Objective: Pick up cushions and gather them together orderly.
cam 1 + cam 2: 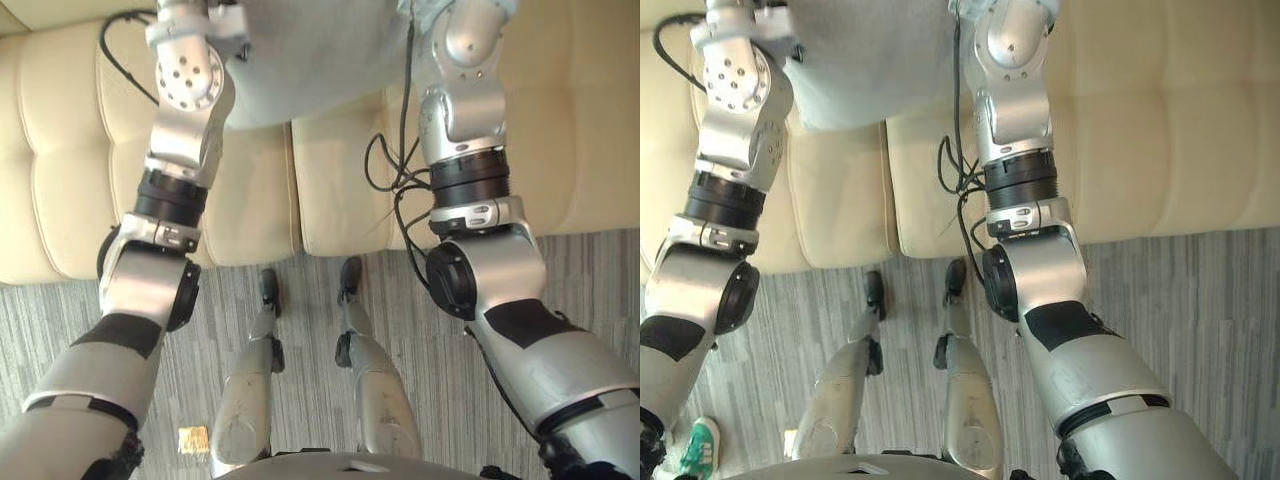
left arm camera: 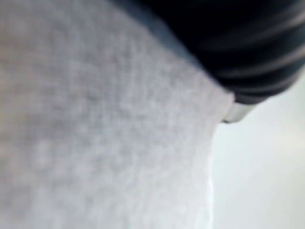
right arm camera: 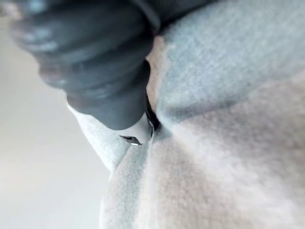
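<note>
Fingers of both hands are hidden against the grey cushion [image 1: 310,60], so I cannot tell how far they are open or whether they grip it. Of the left hand [image 2: 252,43], the wrist view shows the dark ribbed cover lying close against the cushion's woven cloth. The right hand [image 3: 95,62] shows its cover the same way, with the cloth creased into a fold just beside it.

Under and around the fingers spreads a cream sofa [image 1: 60,150], its padded seats side by side with a seam between them. A grey striped carpet [image 1: 600,280] runs along the sofa's front edge, on the robot's side of the fingers. The cushion hangs or lies between the two outstretched arms, over the seam of the sofa; whether it touches the seat I cannot tell. A small tan square [image 1: 193,438] lies on the carpet, well apart from the fingers, on the left arm's side.
</note>
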